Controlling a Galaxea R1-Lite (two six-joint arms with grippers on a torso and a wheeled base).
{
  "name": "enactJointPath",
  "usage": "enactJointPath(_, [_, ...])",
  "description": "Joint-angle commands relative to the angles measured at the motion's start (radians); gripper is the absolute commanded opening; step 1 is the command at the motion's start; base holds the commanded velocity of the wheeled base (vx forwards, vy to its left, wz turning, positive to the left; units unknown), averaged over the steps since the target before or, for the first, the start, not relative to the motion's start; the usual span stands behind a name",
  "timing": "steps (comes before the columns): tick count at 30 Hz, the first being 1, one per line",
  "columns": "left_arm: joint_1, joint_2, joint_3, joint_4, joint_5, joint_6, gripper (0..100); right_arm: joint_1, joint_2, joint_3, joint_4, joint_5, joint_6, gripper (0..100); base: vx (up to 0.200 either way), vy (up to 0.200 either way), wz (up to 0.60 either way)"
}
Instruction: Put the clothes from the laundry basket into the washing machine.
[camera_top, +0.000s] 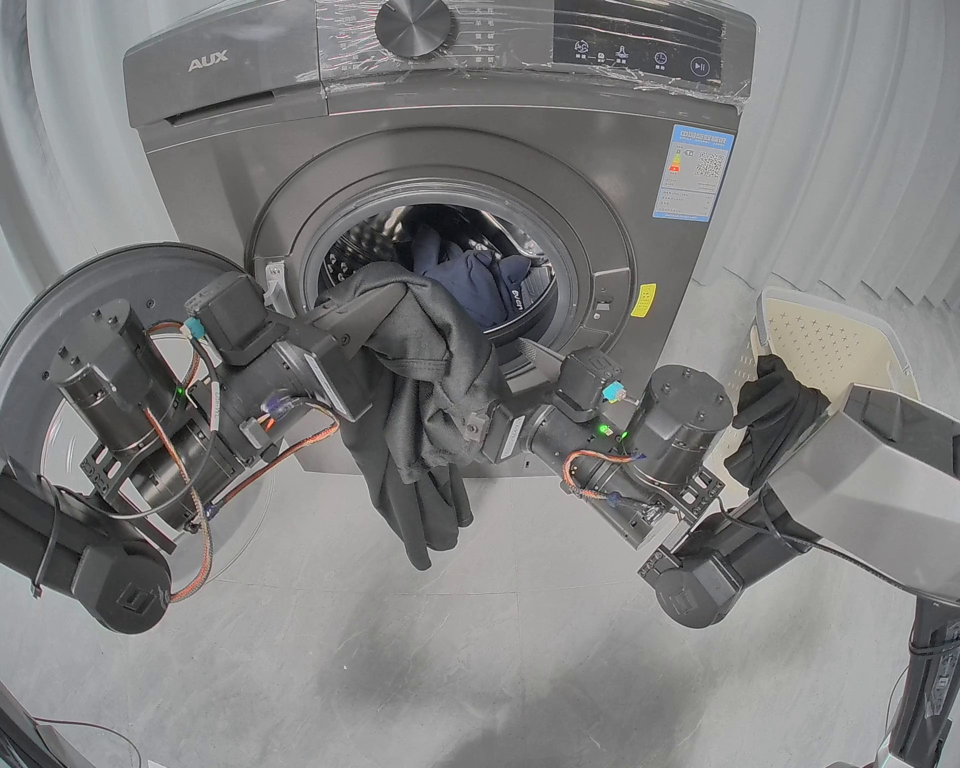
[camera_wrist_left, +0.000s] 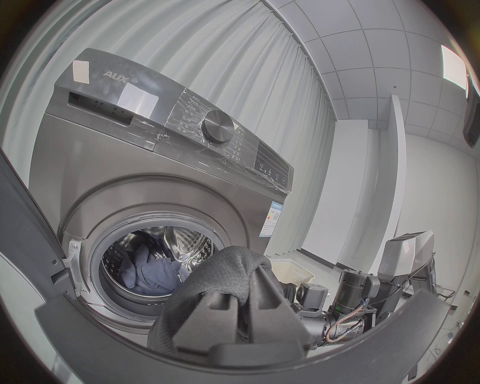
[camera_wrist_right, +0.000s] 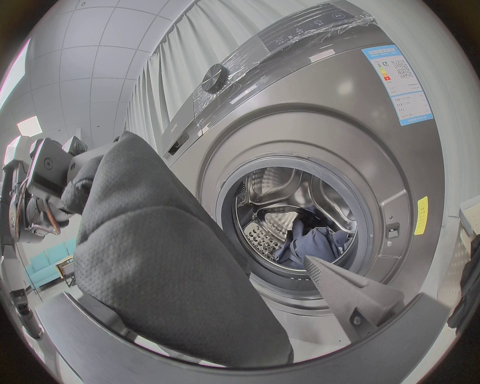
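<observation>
A dark grey garment (camera_top: 420, 400) hangs in front of the washing machine (camera_top: 560, 150), right at the drum's open mouth. My left gripper (camera_top: 385, 300) is shut on its upper part, and the cloth drapes over the fingers (camera_wrist_left: 270, 310). My right gripper (camera_top: 490, 425) is open at the garment's right side. One of its fingers is under the cloth, the other finger (camera_wrist_right: 350, 292) is bare. Navy clothes (camera_top: 470, 280) lie inside the drum. The cream laundry basket (camera_top: 830, 340) stands to the right, with a black garment (camera_top: 775, 410) hanging over its rim.
The machine's round door (camera_top: 120, 290) is swung open to the left, behind my left arm. Grey floor (camera_top: 450, 640) lies open below the hanging garment. Curtains close off the space behind the machine.
</observation>
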Motion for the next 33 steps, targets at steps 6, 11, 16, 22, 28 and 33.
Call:
enactJointPath(6, [0.000, 0.012, 0.004, 0.000, 0.000, -0.001, 0, 0.010, -0.002, -0.015, -0.013, 0.000, 0.012, 0, 0.000, 0.000, 0.00])
enactJointPath(11, [0.002, 0.014, 0.003, 0.000, 0.000, -0.002, 0, 0.019, -0.021, 0.024, -0.013, 0.000, 0.010, 0, 0.000, 0.000, 0.00])
enactJointPath(16, [0.006, 0.014, 0.000, 0.001, 0.000, -0.004, 0, 0.033, -0.054, 0.070, -0.013, 0.000, 0.010, 0, 0.000, 0.000, 0.00])
enactJointPath(22, [0.008, 0.011, 0.007, 0.004, -0.020, -0.010, 100, 0.044, -0.142, 0.133, -0.013, -0.003, 0.010, 0, 0.000, 0.000, 0.00])
enactJointPath(28, [0.012, 0.044, 0.007, 0.001, -0.007, -0.022, 100, 0.042, -0.208, 0.173, -0.013, -0.004, 0.012, 0, 0.000, 0.000, 0.00])
enactJointPath(33, [0.045, 0.081, 0.009, -0.005, -0.007, -0.021, 100, 0.030, -0.245, 0.175, -0.009, -0.014, 0.010, 0, 0.000, 0.000, 0.00])
